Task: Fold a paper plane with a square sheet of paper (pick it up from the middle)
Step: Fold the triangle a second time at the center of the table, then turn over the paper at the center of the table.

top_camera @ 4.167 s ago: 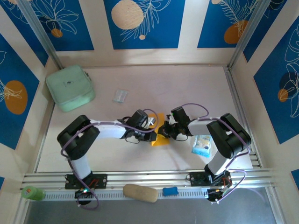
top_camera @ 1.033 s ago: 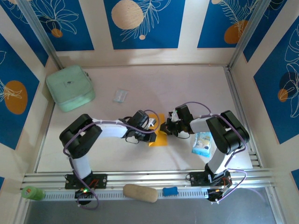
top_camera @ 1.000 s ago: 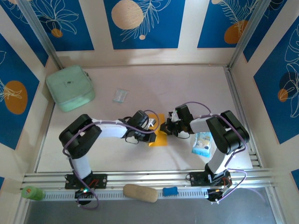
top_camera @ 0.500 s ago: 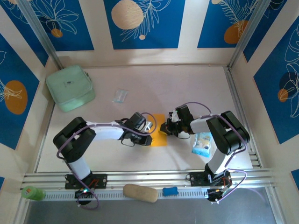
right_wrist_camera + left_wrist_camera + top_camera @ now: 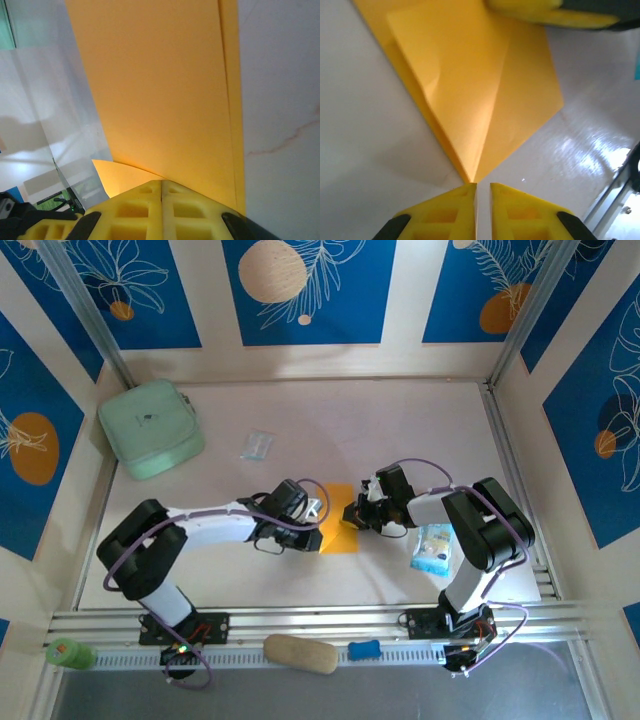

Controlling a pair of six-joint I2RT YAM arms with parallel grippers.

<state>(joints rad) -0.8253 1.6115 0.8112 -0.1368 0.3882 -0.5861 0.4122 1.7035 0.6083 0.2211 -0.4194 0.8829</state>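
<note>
The paper [image 5: 338, 533] lies between the 2 grippers, creased to a narrower pointed shape with 1 fold line running to its tip. The left gripper [image 5: 483, 186] has its jaws at a thin slit, not gripping the paper's pointed corner, which meets its fingertips dead ahead (a soft shadow under that end suggests it sits slightly off the table [image 5: 420, 430]). The right gripper [image 5: 161, 184] is fully closed on the opposite edge, and the sheet spreads away straight in front of its fingers. A packet [image 5: 432, 548] lies just behind the right gripper, beside its arm. A pouch [image 5: 150, 428] and a wrapper [image 5: 257, 445] sit well away from the left gripper.
</note>
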